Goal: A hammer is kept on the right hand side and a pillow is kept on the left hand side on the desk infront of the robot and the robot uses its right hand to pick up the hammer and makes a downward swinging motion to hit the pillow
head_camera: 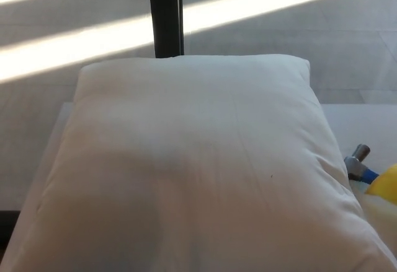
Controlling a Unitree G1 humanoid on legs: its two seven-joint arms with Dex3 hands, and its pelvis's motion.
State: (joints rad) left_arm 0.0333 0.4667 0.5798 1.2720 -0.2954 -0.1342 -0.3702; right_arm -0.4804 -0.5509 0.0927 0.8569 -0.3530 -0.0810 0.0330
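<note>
Hammer (363,166), steel head and yellow grip, touches plump white pillow (192,173); no robot hand shows.

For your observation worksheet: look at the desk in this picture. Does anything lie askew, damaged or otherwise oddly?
Nothing looks damaged or spilled. The white pillow lies flat and fills most of the desk. The hammer is held up at its right edge, its head partly hidden behind the pillow's side.
</note>
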